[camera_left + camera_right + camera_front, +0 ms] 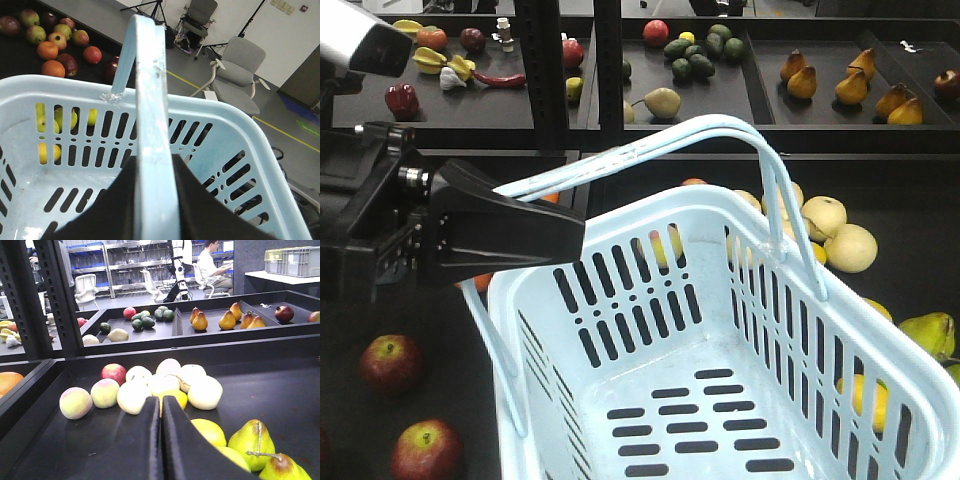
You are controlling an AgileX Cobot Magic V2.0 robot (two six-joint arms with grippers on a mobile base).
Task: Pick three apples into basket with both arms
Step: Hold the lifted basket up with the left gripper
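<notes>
The seemingly light, stiff basket [720, 345] is held by its handle [150, 100] in the left claw [152, 161], while firm, likely slippery apples [390, 360] are best gripped mid-body by the right claw [161, 407], closed empty.

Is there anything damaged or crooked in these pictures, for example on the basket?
Yes. The basket is tilted, held by its handle in the jaws of the left gripper. The handle looks scuffed, with shiny clear residue at its joint. Nothing looks spilled.

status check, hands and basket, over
Left hand shut on basket handles. Right hand shut, empty. Basket empty, apples outside it. No blocker seen.
</notes>
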